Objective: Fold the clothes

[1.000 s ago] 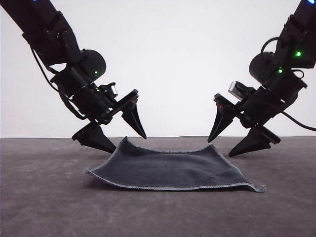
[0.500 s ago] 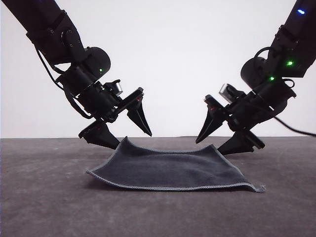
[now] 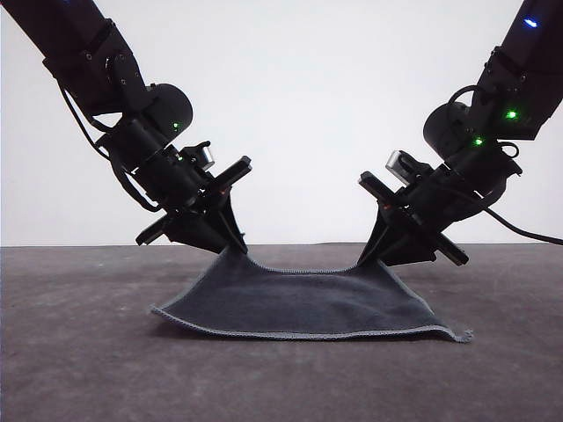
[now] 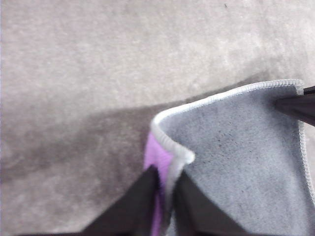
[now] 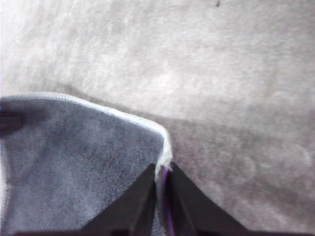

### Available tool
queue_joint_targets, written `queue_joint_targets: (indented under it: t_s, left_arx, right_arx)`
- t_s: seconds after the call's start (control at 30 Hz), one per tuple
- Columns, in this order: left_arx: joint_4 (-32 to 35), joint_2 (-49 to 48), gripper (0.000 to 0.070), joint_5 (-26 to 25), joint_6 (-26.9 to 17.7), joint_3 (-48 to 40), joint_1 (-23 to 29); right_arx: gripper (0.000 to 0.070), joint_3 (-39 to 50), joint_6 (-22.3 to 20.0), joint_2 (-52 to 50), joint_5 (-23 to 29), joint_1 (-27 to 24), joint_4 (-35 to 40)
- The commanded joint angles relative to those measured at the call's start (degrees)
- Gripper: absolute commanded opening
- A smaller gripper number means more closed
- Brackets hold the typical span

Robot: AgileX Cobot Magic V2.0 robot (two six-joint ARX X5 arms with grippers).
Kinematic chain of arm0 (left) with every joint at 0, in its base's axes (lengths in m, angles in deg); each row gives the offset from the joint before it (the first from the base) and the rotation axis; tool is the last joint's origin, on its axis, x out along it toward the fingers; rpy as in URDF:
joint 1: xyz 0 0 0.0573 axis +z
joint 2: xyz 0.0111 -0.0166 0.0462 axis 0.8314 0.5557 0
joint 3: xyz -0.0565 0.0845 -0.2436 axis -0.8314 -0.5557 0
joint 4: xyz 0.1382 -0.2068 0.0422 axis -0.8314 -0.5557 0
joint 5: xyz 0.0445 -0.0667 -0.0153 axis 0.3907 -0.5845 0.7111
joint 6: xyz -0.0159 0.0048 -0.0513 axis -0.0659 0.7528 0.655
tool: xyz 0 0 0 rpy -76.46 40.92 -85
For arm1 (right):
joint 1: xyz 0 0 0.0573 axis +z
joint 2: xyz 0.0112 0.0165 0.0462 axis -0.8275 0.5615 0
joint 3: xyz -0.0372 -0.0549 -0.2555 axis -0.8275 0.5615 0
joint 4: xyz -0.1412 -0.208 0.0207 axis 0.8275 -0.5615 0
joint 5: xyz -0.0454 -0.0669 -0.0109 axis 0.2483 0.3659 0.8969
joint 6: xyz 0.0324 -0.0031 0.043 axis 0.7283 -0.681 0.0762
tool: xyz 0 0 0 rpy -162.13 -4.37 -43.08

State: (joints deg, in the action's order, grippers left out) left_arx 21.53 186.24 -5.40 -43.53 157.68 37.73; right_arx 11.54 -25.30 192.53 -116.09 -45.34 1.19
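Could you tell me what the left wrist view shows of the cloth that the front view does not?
Left wrist view: the purple underside of the cloth, exposed at the pinched corner between the left gripper fingers.

Front view: both arms at once, with the right gripper shut on the opposite far corner, and the near edge lying flat on the table.

Both: the dark grey top side, light stitched edging, and the left gripper closed on a far corner.

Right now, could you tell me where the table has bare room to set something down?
The table is bare in front of the cloth and to either side of it. Its far corners are crowded, pinched by the left gripper and right gripper.
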Motion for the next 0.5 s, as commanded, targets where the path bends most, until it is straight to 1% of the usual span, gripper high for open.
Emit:
queue_joint_targets:
  t_s: [0.0,0.27,0.47]
  left_arx:
    - [0.62,1.6,0.0003,0.17,-0.82,1.53,0.12]
    - [-0.11,1.45,0.0003,0.33,-1.26,1.53,1.31]
    - [-3.7,0.18,0.0003,0.35,-4.01,1.57,1.32]
  right_arx:
    - [0.0003,-1.31,0.57,1.73,0.07,0.17,0.54]
    - [0.0003,-1.33,0.03,0.82,-0.03,0.12,0.06]
    - [0.0003,-1.33,-2.02,-2.07,0.03,0.2,-1.86]
